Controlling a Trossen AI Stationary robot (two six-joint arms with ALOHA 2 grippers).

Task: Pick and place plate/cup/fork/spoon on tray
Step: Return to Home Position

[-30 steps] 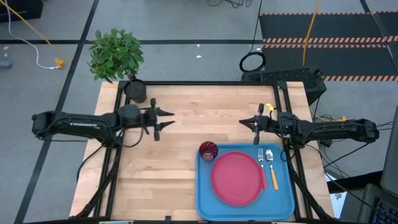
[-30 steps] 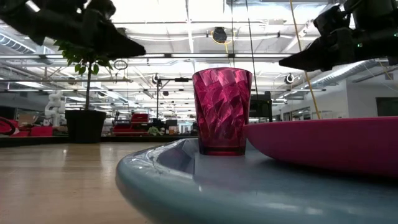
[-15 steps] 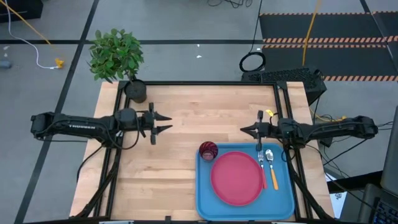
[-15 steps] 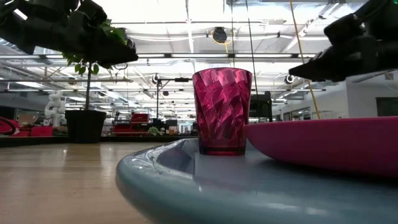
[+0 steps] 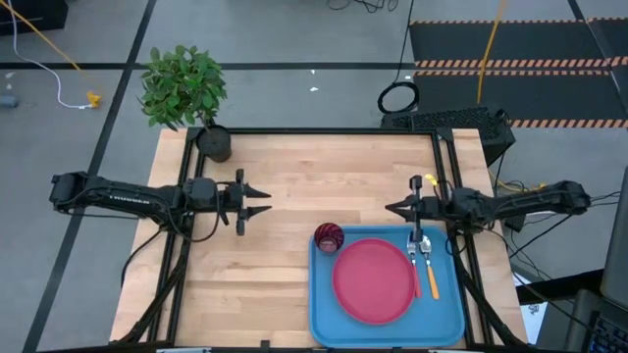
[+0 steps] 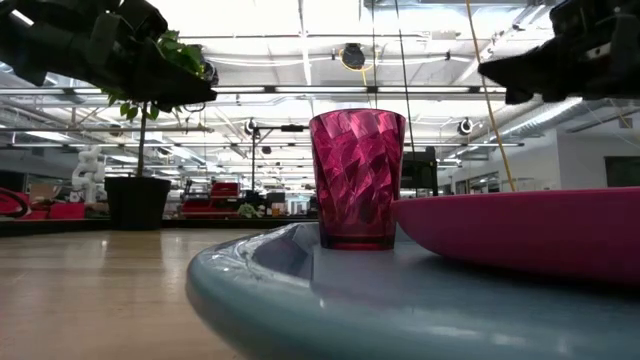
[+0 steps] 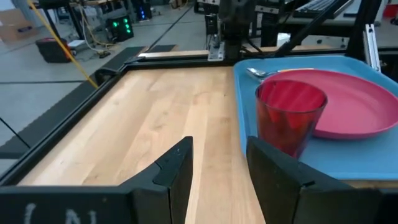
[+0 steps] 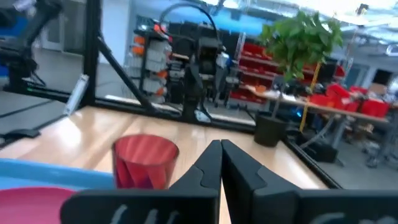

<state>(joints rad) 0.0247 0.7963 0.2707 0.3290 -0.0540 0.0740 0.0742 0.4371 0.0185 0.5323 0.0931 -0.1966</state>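
Both arms have pulled back slightly outward over the table (image 5: 294,167); left hand (image 5: 259,199) open, right hand (image 5: 392,208) closed; tray (image 5: 320,319) unchanged.

Desk (image 5: 294,186) is looking like pale butcher-block wood, narrow strips glued side by side, smooth with a soft satin sheen. Tray (image 6: 300,290) is coming across as light-blue plastic, smooth and properly glossy, with its rim catching the ceiling lights. Cup (image 6: 357,180) is reading as see-through dark red plastic, faceted and shiny. Plate (image 5: 373,279) is looking like smooth pinkish-red plastic, a bit duller. Fork (image 5: 413,253) tines and spoon (image 5: 429,265) bowl are glinting like polished metal, with the coloured handles looking plasticky. Left tool (image 7: 219,143) and right tool (image 8: 221,146) are showing up as matt black plastic.
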